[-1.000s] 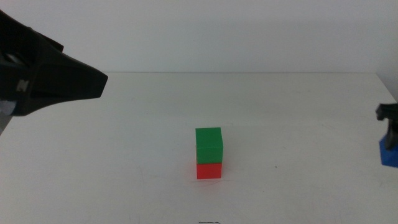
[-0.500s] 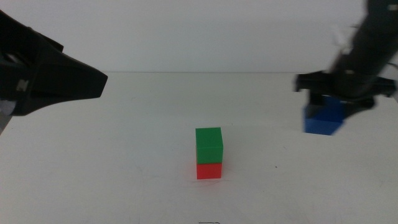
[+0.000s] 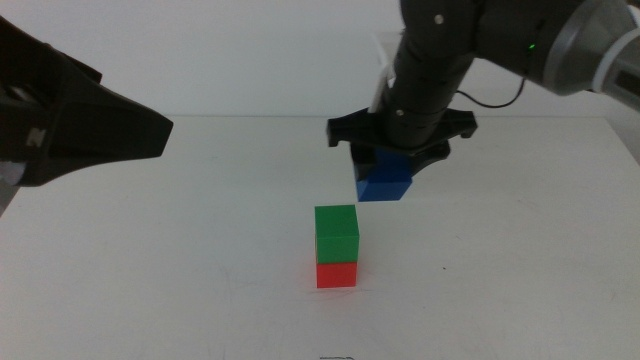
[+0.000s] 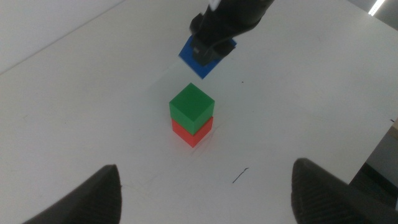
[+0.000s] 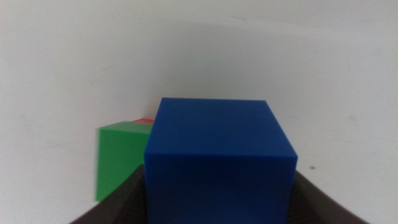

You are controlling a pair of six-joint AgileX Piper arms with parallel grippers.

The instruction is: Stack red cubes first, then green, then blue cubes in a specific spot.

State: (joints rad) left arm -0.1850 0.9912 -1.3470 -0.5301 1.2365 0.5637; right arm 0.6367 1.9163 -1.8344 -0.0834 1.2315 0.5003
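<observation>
Blue cube [image 3: 386, 184] pinched in right gripper [image 3: 392, 172] fingers, airborne up-right of green cube [image 3: 336, 233] stacked on red cube [image 3: 337, 273] at frame centre. Left gripper [image 4: 205, 186] fingers spread, waiting.

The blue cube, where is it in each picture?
Middle view: blue cube held by the right gripper, above and right of the green cube.
Left wrist view: blue cube in the air beyond the green cube.
Right wrist view: blue cube fills the centre.
Shared landmark: green cube on the red cube.
</observation>
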